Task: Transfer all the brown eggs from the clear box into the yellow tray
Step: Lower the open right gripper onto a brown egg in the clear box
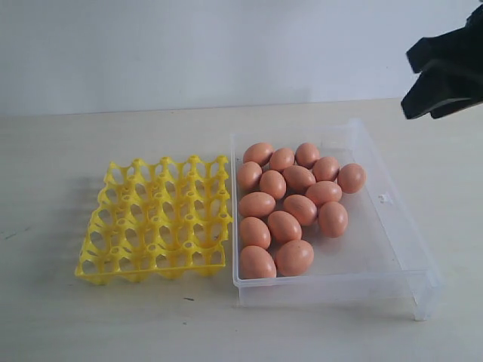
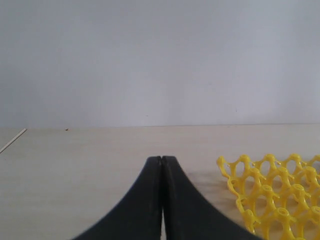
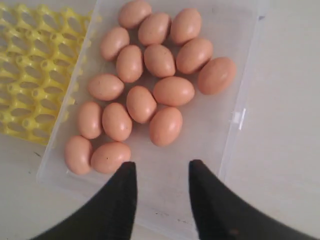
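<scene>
Several brown eggs (image 1: 290, 204) lie bunched in the left and far parts of the clear box (image 1: 392, 226); the right wrist view shows the same eggs (image 3: 150, 75) in the box (image 3: 215, 125). The yellow tray (image 1: 155, 219) stands just left of the box, its cups empty. My right gripper (image 1: 407, 83) hovers high above the box's far right corner. In its wrist view the right gripper (image 3: 162, 165) is open, with nothing between its fingers. My left gripper (image 2: 161, 159) is shut on nothing, well away from the yellow tray (image 2: 280, 195).
Tray and box rest on a pale wooden table (image 1: 60, 317) in front of a plain white wall (image 1: 189, 45). The box's near right part holds no eggs. A thin stick (image 2: 12, 140) lies on the table in the left wrist view.
</scene>
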Robot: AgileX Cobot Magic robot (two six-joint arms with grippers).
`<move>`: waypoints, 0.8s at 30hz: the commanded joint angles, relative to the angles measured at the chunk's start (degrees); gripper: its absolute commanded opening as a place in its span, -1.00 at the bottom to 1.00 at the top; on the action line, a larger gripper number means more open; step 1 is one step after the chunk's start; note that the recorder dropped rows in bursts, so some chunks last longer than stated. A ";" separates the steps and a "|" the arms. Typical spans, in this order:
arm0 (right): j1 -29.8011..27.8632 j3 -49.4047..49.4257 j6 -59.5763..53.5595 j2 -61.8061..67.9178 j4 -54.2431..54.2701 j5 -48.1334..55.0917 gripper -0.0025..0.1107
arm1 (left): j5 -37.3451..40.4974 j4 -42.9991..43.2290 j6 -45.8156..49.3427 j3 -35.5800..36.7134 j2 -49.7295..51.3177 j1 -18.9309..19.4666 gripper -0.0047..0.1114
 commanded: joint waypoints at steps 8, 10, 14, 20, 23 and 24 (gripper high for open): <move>3.50 -1.58 12.26 9.61 -10.82 -1.24 0.26 | -0.13 -0.42 -0.21 0.19 -0.33 -0.27 -0.92; 3.50 -1.58 13.53 11.26 -10.88 -1.33 0.26 | -0.13 -0.42 -0.21 0.19 -0.33 -0.27 -0.92; 4.93 -1.58 15.60 14.86 -10.64 -1.95 0.26 | -0.13 -0.42 -0.21 0.19 -0.33 -0.27 -0.92; 9.91 -1.58 20.43 18.56 -13.39 -5.95 0.26 | -0.13 -0.42 -0.21 0.19 -0.33 -0.27 -0.92; 11.45 -1.58 23.92 19.47 -15.60 -9.24 0.26 | -0.13 -0.42 -0.21 0.19 -0.33 -0.27 -0.92; 11.73 -1.58 24.90 19.85 -16.02 -10.07 0.25 | -0.13 -0.42 -0.21 0.19 -0.33 -0.27 -0.92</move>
